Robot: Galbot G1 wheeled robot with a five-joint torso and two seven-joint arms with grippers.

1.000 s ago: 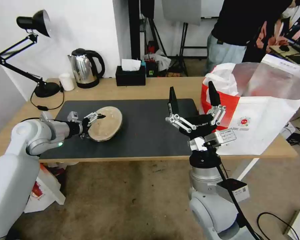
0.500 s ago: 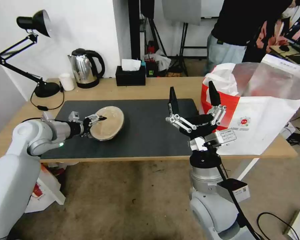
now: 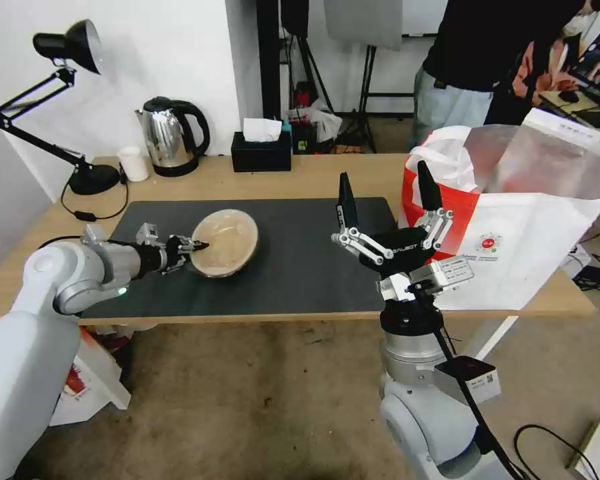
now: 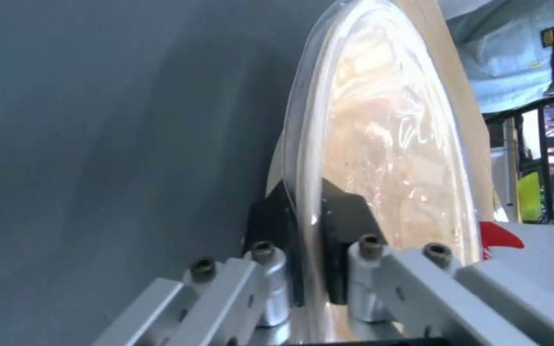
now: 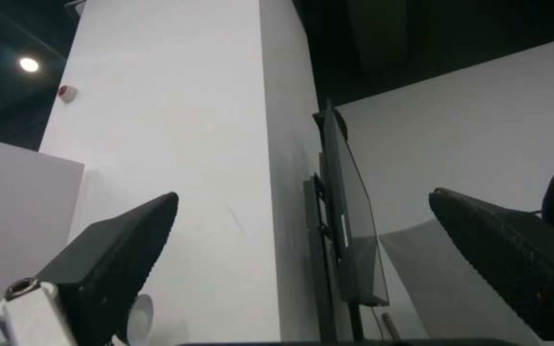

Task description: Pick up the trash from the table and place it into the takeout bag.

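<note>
Bowl (image 3: 225, 243) is the tan pulp one, shallow with a clear film over it, tilted up over the black mat (image 3: 300, 267). Left gripper (image 3: 195, 247) has its fingers (image 4: 344, 226) clamped on the rim. Plenty of bare mat between bowl and bag (image 3: 513, 227), which stands at the worktop's (image 3: 313, 177) right end. Compared to a second ago the bowl's shifted closer to the bag. Right gripper (image 3: 384, 193) points up just beside the bag, fingers wide apart.
</note>
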